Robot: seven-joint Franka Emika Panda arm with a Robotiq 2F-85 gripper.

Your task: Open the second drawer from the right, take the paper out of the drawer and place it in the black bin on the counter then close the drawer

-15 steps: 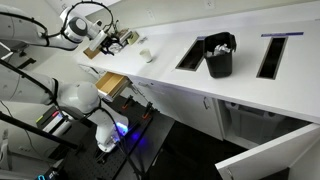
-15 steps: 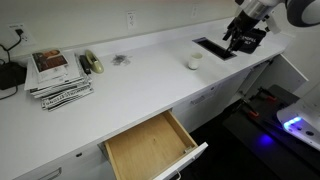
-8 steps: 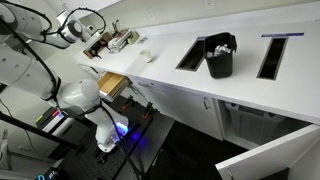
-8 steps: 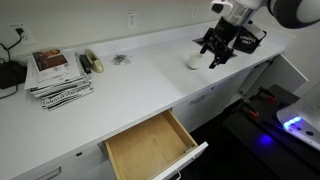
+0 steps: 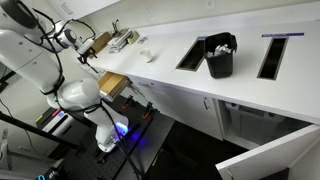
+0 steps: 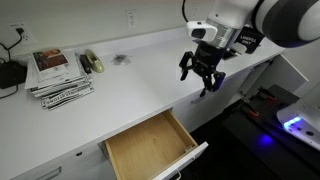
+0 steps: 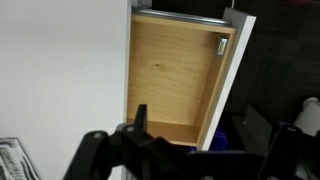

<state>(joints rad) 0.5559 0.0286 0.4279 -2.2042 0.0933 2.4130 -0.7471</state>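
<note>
Wrist view: open drawer (image 7: 175, 85), bare wood inside; exterior view: black bin (image 5: 219, 64) holds paper (image 5: 221, 43); gripper (image 6: 196, 80) spread, grasping nothing.

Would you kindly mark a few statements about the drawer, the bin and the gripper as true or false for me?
1. The drawer stands pulled out. True.
2. A sheet of paper lies in the drawer. False: in the wrist view its wooden bottom is bare.
3. The black bin stands on the counter with something pale in it. True.
4. The gripper is clamped on a piece of paper. False: its fingers are spread with nothing between them.
5. A stack of magazines lies on the counter. True.
</note>
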